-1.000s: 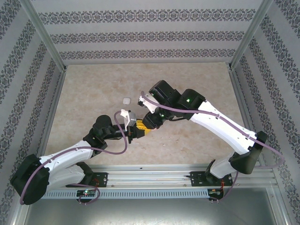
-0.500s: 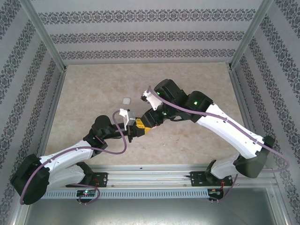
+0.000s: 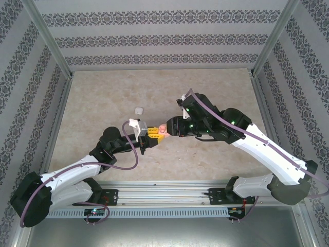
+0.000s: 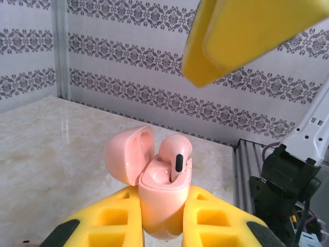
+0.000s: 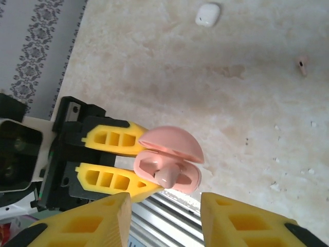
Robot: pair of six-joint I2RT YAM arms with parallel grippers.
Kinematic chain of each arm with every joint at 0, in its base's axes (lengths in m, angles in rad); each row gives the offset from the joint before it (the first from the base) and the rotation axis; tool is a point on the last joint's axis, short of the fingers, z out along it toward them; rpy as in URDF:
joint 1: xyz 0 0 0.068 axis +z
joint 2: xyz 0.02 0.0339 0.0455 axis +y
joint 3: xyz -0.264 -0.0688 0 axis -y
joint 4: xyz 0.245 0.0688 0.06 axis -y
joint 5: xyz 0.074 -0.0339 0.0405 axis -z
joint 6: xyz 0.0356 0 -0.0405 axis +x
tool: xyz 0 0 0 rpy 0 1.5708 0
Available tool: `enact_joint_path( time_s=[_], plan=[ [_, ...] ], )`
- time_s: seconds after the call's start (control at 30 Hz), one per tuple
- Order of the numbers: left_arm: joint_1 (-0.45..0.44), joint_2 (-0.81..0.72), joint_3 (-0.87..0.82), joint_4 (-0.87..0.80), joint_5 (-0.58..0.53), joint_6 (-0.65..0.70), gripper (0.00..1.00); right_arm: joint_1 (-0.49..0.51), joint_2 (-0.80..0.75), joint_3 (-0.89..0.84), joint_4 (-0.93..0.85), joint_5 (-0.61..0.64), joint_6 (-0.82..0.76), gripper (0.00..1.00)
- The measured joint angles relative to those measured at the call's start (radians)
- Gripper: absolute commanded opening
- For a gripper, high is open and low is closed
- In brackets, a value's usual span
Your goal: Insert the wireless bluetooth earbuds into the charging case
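My left gripper (image 4: 162, 208) is shut on the pink charging case (image 4: 160, 198), which stands upright between its yellow fingers (image 4: 218, 218) with the lid (image 4: 126, 154) swung open to the left. One pink earbud (image 4: 176, 154) sits in the case's right socket with its head sticking up. In the top view the case (image 3: 162, 129) is held above the table's middle, and my right gripper (image 3: 171, 127) is just to its right. The right gripper (image 5: 164, 203) is open and holds nothing, a short way back from the case (image 5: 169, 167). Another small pink earbud (image 5: 303, 66) lies on the table.
A small white rounded piece (image 3: 138, 110) lies on the beige table (image 3: 103, 98) beyond the left gripper, also at the top of the right wrist view (image 5: 207, 14). Patterned walls and metal posts enclose the table. The metal rail (image 3: 169, 188) runs along the near edge.
My right gripper has drawn back to the right, off the case, and its jaws have widened. The case with the earbud in it is now uncovered. The left gripper has barely moved.
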Motion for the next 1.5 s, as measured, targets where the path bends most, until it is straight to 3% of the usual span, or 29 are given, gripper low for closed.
enact_joint_path(
  time_s=[0.4,1.2,1.5],
  plan=[
    [0.000,-0.003,0.003,-0.013,-0.029,0.035,0.00,0.006,0.094,0.000,0.005,0.009,0.118,0.39],
    [-0.001,-0.004,0.003,-0.045,-0.033,0.054,0.00,0.006,0.175,0.044,-0.005,-0.013,0.095,0.24],
    [-0.001,-0.006,0.004,-0.045,-0.041,0.054,0.00,0.007,0.227,0.115,-0.061,-0.014,0.019,0.30]
  ],
)
